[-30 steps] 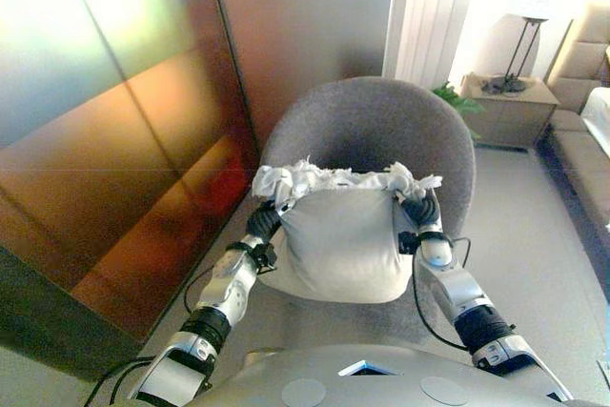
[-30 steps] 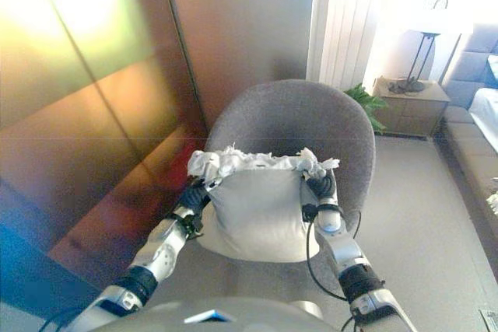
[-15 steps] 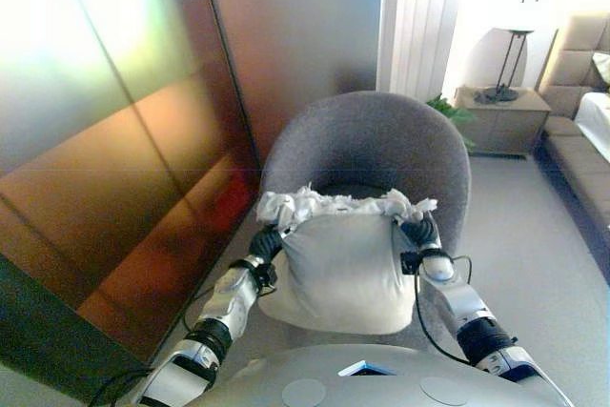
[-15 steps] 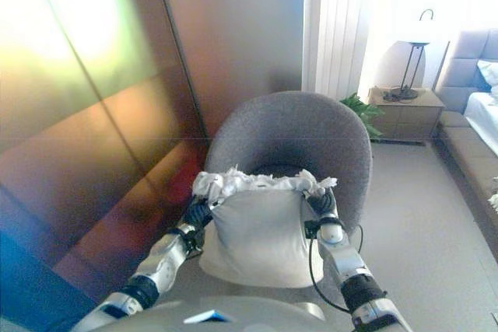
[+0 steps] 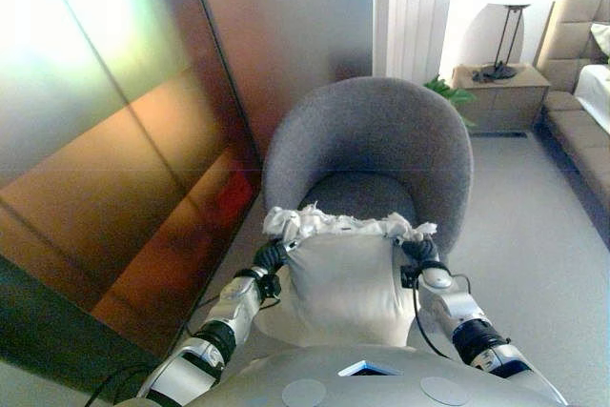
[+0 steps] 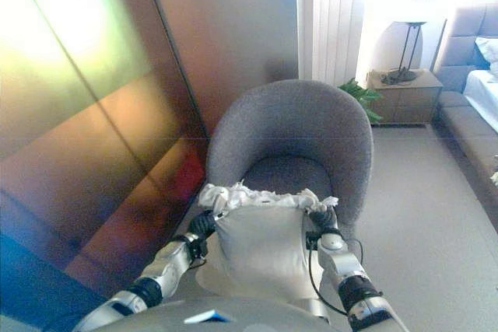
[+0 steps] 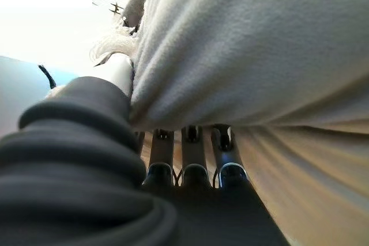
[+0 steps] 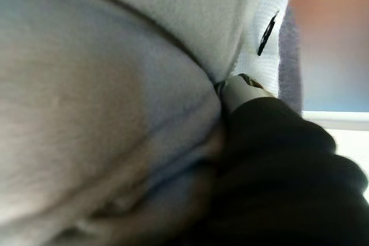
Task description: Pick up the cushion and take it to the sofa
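Cushion (image 5: pixel 345 278): pale grey with a white fringe along its top edge; held up in the air in front of the robot's chest, clear of the seat of the grey armchair (image 5: pixel 372 145) behind it.
Left hand (image 5: pixel 271 256): pressed against the cushion's left side near the top corner. In the left wrist view its fingers (image 7: pixel 187 168) run along under a fold of the fabric, which bulges over them; judged curled into the cloth and clamping it.
Right hand (image 5: pixel 417 253): against the cushion's right side near the top corner. In the right wrist view the fabric covers the fingers, so I cannot tell how they are set.
Cushion axis: long edge runs left to right between the two hands, body hanging below the fringe; each hand is at one end, neither nearer than the other.
Bed (image 5: pixel 583 131): beige, at the far right of the room, well apart from the cushion, past a low cabinet (image 5: pixel 500 92) with a lamp (image 5: pixel 505 30).
Key relation: the bed lies to the robot's right and ahead; the armchair stands straight in front.
Step judged: pick-up done, carry under way.
Next move calls for: setting the cushion down onto the armchair and releasing it with both hands.
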